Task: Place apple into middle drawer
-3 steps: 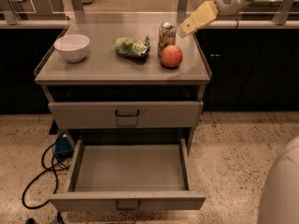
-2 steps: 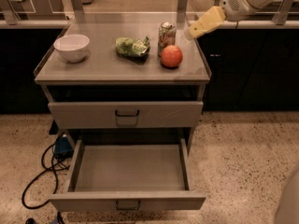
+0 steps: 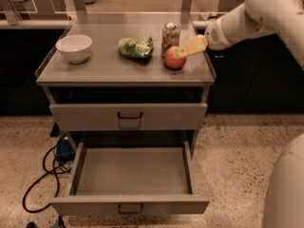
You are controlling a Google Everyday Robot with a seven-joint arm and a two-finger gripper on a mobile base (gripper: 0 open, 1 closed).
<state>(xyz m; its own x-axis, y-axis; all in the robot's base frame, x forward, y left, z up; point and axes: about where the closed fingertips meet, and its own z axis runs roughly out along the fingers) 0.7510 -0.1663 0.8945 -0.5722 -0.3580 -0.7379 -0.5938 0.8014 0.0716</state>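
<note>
**Hand drops to the apple; drawer waits open**

In the last 1 second the hand (image 3: 184,50) has come down and to the left. It had been hanging above and to the right of the apple (image 3: 172,61), level with the top of the can (image 3: 170,32). Now its yellow tip lies over the apple's upper right side, apparently touching it or just short of touching. Whether the hand is spread, pressed together or already pinching the fruit cannot be told from this angle, since the yellow part reads as 1 shape.

The apple itself has not shifted. It sits on the tabletop (image 3: 104,68) near the right front corner, just in front of the can and beside the green packet (image 3: 135,47). The white bowl (image 3: 73,46) stands well apart on the left.

Below, 1 drawer is closed and the drawer (image 3: 133,172) under it is pulled fully out, its grey floor bare.

For the task, this looks like the end of the reach and the start of the grasp. Nothing has been lifted yet, so the carry and the drop into the drawer remain to be done. The can stands close behind the apple, so closing around the fruit risks nudging the can. The apple is smooth and round, so it could roll toward the tabletop's edge if only pushed.
</note>
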